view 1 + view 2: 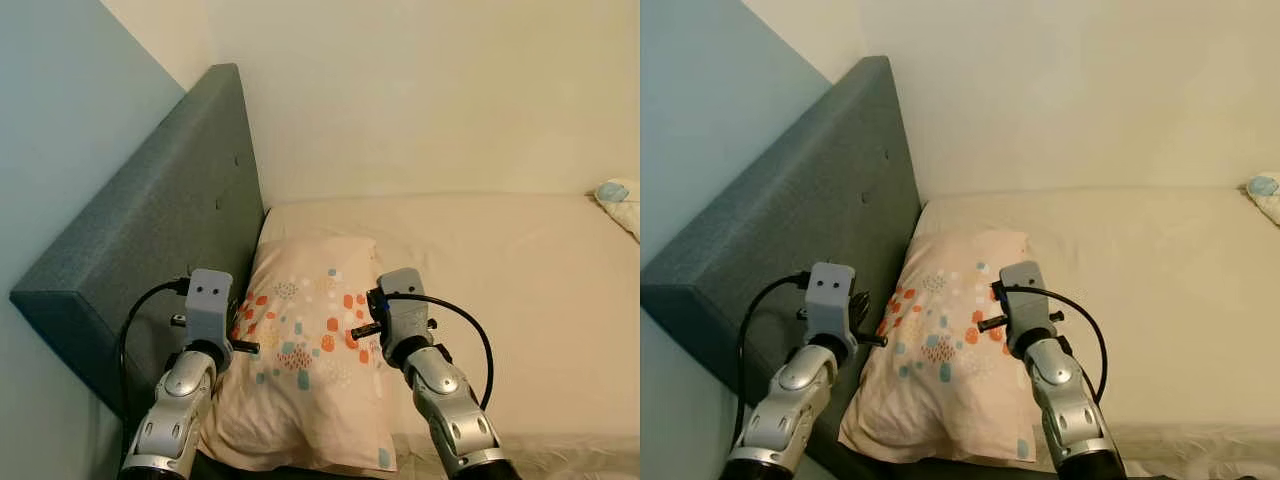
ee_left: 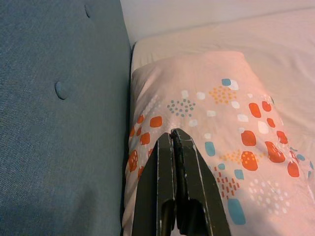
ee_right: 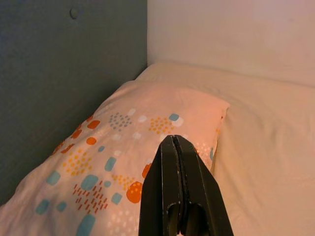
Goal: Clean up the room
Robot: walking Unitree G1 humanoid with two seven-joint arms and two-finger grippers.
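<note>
Two grippers, left and right, fingers pressed together (holding nothing), above pillow on bed.

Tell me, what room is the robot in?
Most likely a bedroom. There is a bed with a cream sheet, a spotted pillow lying at its head, and a padded grey-blue headboard against the wall.

The pillow is pale peach with orange, blue and white spots. It lies flat at the lower centre of the head view, its long side against the grey-blue headboard, on the cream bed.
</note>
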